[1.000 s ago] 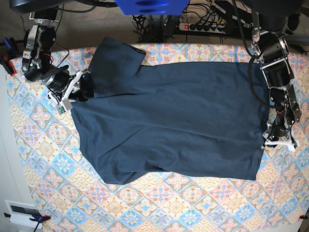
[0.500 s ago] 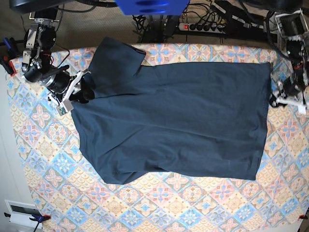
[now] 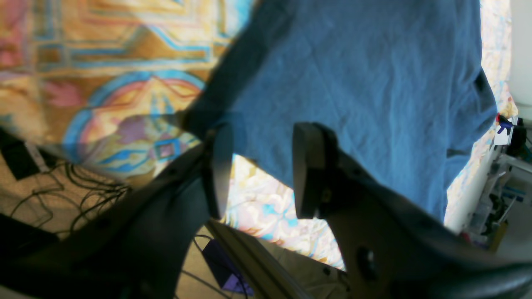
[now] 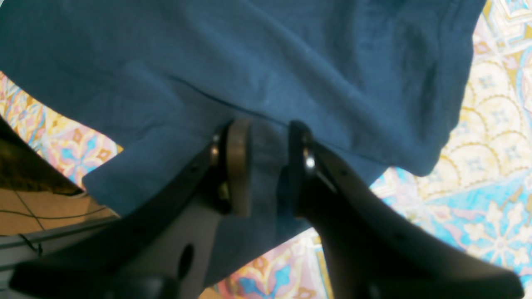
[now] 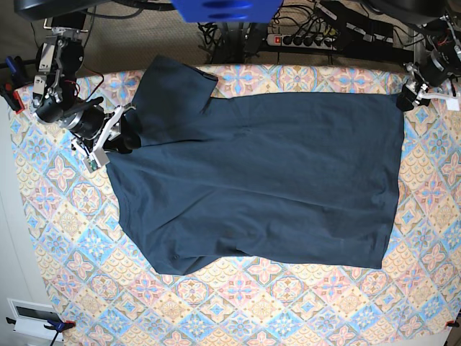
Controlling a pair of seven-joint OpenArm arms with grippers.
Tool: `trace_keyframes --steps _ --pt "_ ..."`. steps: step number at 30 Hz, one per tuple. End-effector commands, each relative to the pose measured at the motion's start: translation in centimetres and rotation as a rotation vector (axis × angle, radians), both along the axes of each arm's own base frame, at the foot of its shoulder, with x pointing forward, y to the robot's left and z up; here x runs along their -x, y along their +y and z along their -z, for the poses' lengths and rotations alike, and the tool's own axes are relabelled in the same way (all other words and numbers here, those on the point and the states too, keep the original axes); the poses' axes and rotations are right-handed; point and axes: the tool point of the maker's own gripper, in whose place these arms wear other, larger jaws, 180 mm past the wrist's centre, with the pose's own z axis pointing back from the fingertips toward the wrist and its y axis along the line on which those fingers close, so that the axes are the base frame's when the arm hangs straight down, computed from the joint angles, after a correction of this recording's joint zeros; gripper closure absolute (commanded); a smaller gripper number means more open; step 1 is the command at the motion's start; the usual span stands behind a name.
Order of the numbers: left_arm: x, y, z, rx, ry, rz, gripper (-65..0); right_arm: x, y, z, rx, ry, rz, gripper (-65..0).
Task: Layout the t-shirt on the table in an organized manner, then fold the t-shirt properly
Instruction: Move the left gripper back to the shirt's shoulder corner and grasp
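The dark navy t-shirt (image 5: 259, 180) lies spread flat on the patterned table (image 5: 288, 303), one sleeve reaching toward the far edge. At the shirt's left end my right gripper (image 5: 115, 140) hovers partly open above its fabric; the right wrist view shows no cloth pinched in that gripper (image 4: 268, 166), with the t-shirt (image 4: 249, 62) stretching beyond. My left gripper (image 5: 414, 94) hovers at the shirt's far right corner. In its own view it (image 3: 259, 166) is open, with nothing between its fingers and the t-shirt (image 3: 353, 83) just beyond them.
A power strip (image 5: 302, 40) and cables lie on the floor behind the table's far edge, close to my left arm. A blue object (image 5: 227, 9) hangs at the top centre. A white device (image 5: 32, 317) sits off the table's near left corner.
My left arm has travelled from the shirt's right side up to its far right corner, its jaws a little wider. The right arm and the shirt have stayed put.
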Motion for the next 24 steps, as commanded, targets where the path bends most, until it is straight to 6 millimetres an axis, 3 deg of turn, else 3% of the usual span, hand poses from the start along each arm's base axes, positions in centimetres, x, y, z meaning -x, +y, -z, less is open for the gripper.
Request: trace_keyframes --steps 1,7,13,20,24 --pt "-0.3 0.5 -0.8 -0.016 -0.019 0.003 -23.9 -0.7 0.0 -1.2 -0.013 -0.046 -0.005 -14.6" --pt "-0.5 -0.8 -0.1 0.010 -0.018 0.012 -23.9 -0.7 0.1 -1.4 -0.012 -0.051 -0.008 -14.6" --pt "-0.4 -0.7 0.9 -0.026 0.015 0.010 -23.9 -0.7 0.1 -1.4 -0.013 -0.053 -0.009 -14.6" --pt "0.0 -0.3 3.7 0.059 0.060 -0.061 -23.9 -0.7 0.2 -1.5 -0.016 -0.054 -0.009 -14.6" --pt "0.0 -0.3 4.1 0.081 0.060 -0.077 -23.5 -0.7 0.6 -1.4 -0.033 -0.053 -0.003 -14.6"
